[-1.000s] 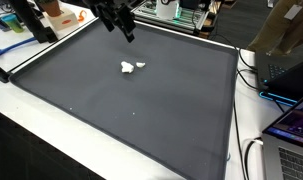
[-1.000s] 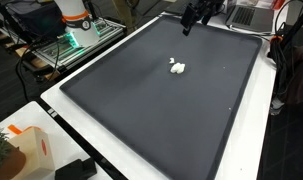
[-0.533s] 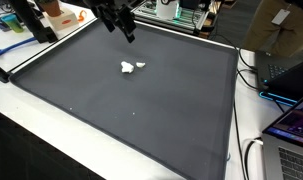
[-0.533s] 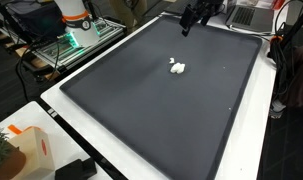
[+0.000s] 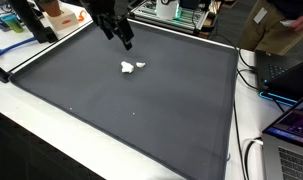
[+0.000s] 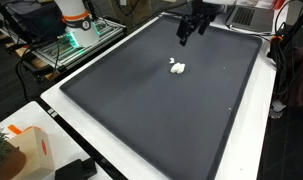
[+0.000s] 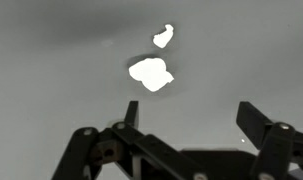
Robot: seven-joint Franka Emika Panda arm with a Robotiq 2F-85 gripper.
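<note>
1. The gripper [image 5: 124, 38] hangs over the far part of the mat [image 5: 141, 115], near its far edge, in both exterior views [image 6: 183, 35].
2. Its jaws stand wide apart and hold nothing. In the wrist view the two fingers [image 7: 131, 112] rise from the bottom edge with only bare mat [image 7: 51, 90] between them.
3. Two white scraps lie on the mat, nearer than the gripper and clear of it.
4. The big scrap [image 7: 149, 73] is a puffy, lumpy piece. In the wrist view it sits beyond the fingertips, roughly in line with the left finger.
5. The small scrap [image 7: 163, 36] lies just past the big one, close by with a thin gap of mat between them.
6. In an exterior view the big scrap [image 5: 126, 68] is on the left and the small scrap [image 5: 140, 65] just to its right, both in the far half of the mat.
7. In an exterior view the pair [image 6: 177, 68] lies near the middle of the mat's [image 6: 151, 115] far half, below and left of the gripper.
8. The mat covers most of a white table [image 5: 31, 110]; a laptop [image 5: 291, 130] sits off its right edge.
</note>
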